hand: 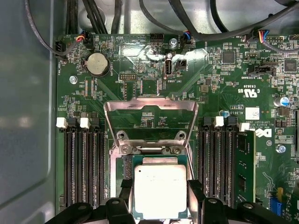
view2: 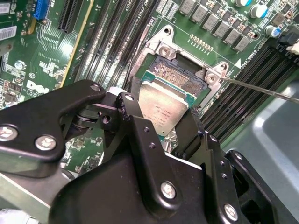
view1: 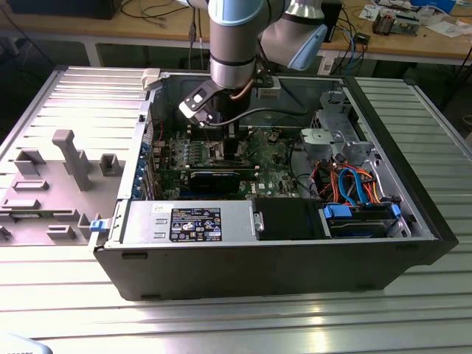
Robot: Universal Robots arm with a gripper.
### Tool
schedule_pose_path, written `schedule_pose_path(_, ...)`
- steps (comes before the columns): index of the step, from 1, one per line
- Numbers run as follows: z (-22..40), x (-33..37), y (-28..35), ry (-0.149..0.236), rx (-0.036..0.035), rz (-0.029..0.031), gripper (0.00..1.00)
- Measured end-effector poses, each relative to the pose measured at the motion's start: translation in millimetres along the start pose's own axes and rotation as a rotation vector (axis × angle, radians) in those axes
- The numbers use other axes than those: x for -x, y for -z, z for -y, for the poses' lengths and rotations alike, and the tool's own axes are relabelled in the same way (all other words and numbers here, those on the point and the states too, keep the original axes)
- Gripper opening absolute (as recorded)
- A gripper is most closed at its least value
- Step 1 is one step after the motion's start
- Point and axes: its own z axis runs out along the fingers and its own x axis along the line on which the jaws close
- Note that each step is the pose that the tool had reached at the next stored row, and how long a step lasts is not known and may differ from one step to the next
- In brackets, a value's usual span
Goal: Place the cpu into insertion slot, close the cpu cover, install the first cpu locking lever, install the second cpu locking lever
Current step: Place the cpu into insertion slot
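Observation:
In the exterior view my gripper [view1: 217, 136] reaches down into the open computer case over the green motherboard [view1: 276, 158]. It is shut on the cpu [hand: 161, 189], a silver-topped square chip clamped by its edges between the two black fingers [hand: 196, 196]. In the second wrist view the cpu [view2: 163, 109] hangs slightly tilted just above the insertion slot [view2: 180, 77], whose pin field shows past the chip's far edge. The cpu cover [hand: 150, 102] stands swung open behind the slot. A thin wire locking lever [view2: 257, 88] sticks out beside the socket, released.
Rows of black memory slots [hand: 84, 163] flank the socket on both sides, with one memory module [hand: 243, 168] seated. Black cables [hand: 154, 18] run along the board's edge near a coin battery [hand: 97, 64]. The grey case wall [hand: 23, 116] is close. A drive cage [view1: 354, 177] with coloured cables is at the exterior view's right.

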Motion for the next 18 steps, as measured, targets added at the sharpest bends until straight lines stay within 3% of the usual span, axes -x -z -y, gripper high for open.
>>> schedule_pose_path(6, 0.5, -5.9, -1.1, 0.0, -0.0001, 0.0002, 0.55)
schedule_pose_path(9, 4.5, -8.2, -4.9, -0.003, -0.0002, 0.0004, 0.55)
schedule_pose_path(18, 6.6, -9.4, -10.2, -0.031, -0.0001, 0.0016, 0.55)
